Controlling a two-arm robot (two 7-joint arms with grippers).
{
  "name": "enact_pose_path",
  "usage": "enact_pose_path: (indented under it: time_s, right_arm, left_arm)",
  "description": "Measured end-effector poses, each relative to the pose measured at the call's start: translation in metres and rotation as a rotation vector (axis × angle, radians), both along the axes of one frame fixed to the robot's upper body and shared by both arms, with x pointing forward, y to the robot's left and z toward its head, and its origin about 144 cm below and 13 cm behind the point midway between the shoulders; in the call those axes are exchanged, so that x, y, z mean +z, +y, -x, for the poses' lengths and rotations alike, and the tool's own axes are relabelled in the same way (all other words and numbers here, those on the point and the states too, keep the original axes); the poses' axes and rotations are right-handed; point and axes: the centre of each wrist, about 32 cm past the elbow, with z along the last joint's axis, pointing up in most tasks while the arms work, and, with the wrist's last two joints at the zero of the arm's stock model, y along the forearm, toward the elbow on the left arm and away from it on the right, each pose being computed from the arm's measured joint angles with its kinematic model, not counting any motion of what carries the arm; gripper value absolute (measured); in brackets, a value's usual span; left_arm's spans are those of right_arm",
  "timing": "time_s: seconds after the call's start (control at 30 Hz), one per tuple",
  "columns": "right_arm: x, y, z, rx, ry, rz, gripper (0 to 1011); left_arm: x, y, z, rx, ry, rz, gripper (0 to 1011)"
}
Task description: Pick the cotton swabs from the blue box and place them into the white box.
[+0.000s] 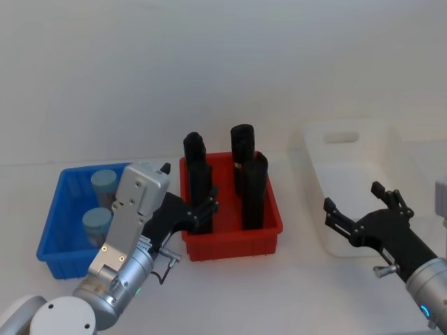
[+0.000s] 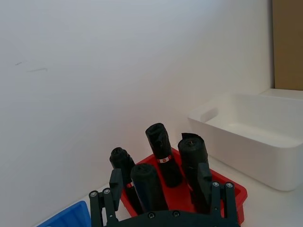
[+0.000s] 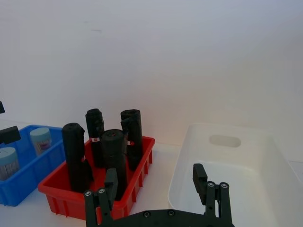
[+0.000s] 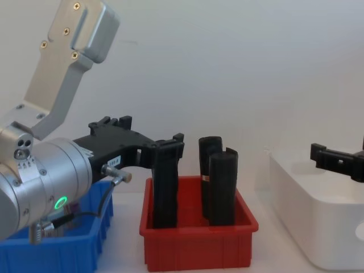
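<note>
Two cotton swabs tubs with pale blue lids [image 1: 105,183] [image 1: 96,223] stand in the blue box [image 1: 50,227] at the left; they also appear in the right wrist view [image 3: 41,138] [image 3: 7,161]. My left gripper [image 1: 188,185] [image 4: 149,132] [image 2: 160,182] hangs open and empty between the blue box and the red bin, above the table. The white box [image 1: 328,234] [image 3: 227,142] [image 2: 236,137] stands at the right. My right gripper [image 1: 353,197] [image 3: 155,178] is open and empty at that box's near left corner.
A red bin [image 1: 230,246] [image 4: 199,250] sits between the two boxes and holds several tall black upright rolls [image 1: 244,150] [image 4: 222,182]. A white wall rises close behind everything. Bare white table lies in front of the bins.
</note>
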Motion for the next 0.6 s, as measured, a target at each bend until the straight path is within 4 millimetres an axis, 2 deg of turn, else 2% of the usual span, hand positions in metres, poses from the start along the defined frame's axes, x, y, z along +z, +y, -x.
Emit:
enact_pose_path:
  time_s: [0.6]
  right_arm:
    - [0.0000, 0.0000, 0.0000, 0.000, 0.000, 0.000, 1001]
  left_arm:
    - [0.0014, 0.0033, -0.0027, 0.003, 0.000, 0.001, 1004]
